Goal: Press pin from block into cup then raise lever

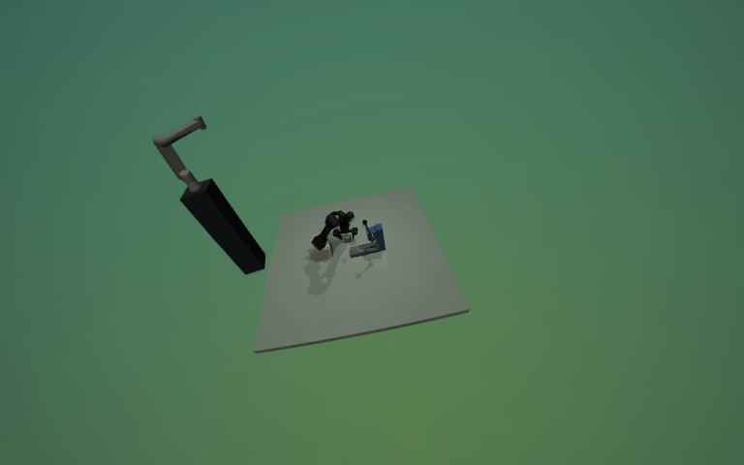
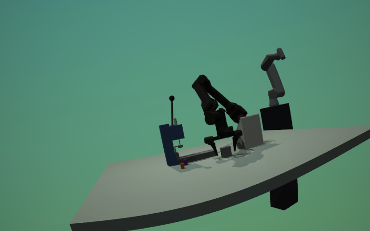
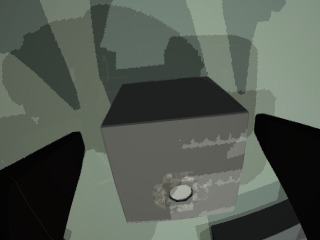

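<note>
"Reading rightward from the blue press (image 1: 379, 235) (image 2: 163, 144), I have its lever (image 1: 368, 231) (image 2: 171, 112) up, its bed (image 1: 363, 250) (image 2: 200, 155) (image 3: 250, 223), then the block (image 1: 346, 238) (image 2: 225, 151) (image 3: 175, 160) on the desk (image 1: 351, 306) (image 2: 136, 190) (image 3: 92, 215), well apart from the press column."

"And your hand (image 1: 346, 233) (image 2: 225, 153) (image 3: 171, 132)?"

"Open, fingers straddling the block, holding nothing. The gaps look uneven on my wrist view."

"Then I'd centre before closing, squeeze evenly, and lift clear of the press bed without twisting; a skewed grip could spoil the pin's (image 3: 180, 192) alignment."
</note>
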